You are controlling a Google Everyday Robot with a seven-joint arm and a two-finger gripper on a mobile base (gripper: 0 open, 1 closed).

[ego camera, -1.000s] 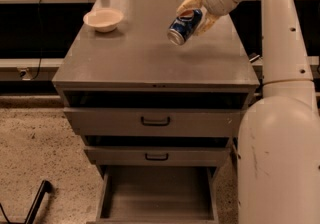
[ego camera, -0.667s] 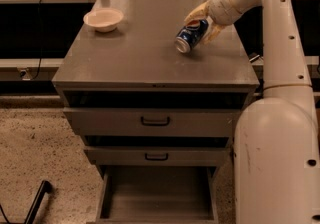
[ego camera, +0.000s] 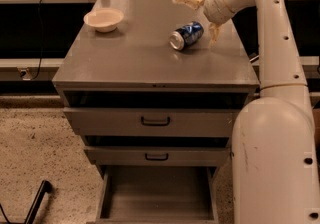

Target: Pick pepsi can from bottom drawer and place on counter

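Note:
The blue pepsi can (ego camera: 186,36) lies on its side on the counter (ego camera: 135,53), right of the middle, its silver end facing front left. My gripper (ego camera: 201,15) is open just behind and to the right of the can, one finger (ego camera: 188,0) above and behind it, the other (ego camera: 215,32) at its right. The fingers are apart from the can. The bottom drawer (ego camera: 157,195) is pulled out below and its grey floor is bare.
A white bowl (ego camera: 103,19) stands at the counter's back left. Two upper drawers with black handles (ego camera: 155,121) are slightly open. My arm and base (ego camera: 272,143) fill the right side. A black bar (ego camera: 37,202) lies on the speckled floor at the lower left.
The gripper lowered the can onto the counter and let it go. The fingers have opened and the can now lies on its side.

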